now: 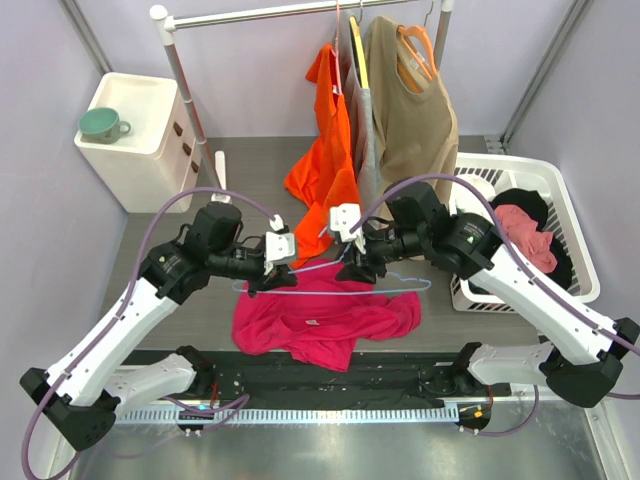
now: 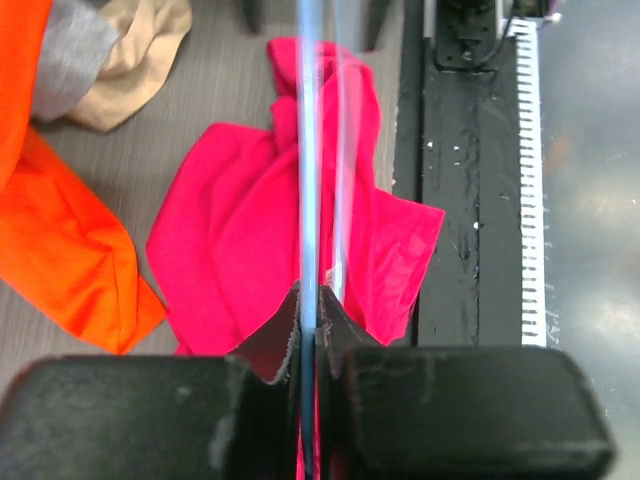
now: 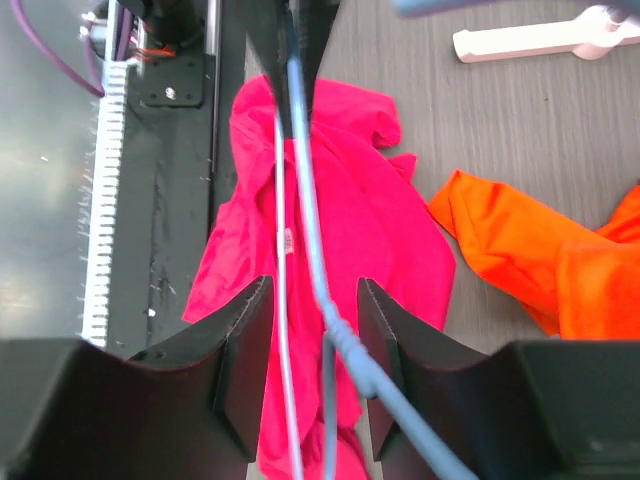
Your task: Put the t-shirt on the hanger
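pinching the hanger (image 1: 340, 292), left hand (image 1: 259, 283) above the t-shirt (image 1: 320, 325), right hand (image 1: 356, 272) spread astride the wire

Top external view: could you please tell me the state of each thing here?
t-shirt, crumpled on the table, not on the hanger.
hanger, held over the t-shirt.
left gripper, shut on the hanger wire.
right gripper, open, wire between its fingers.
orange t-shirt, hanging from the rail.
basket, holding clothes.
mug, upright.
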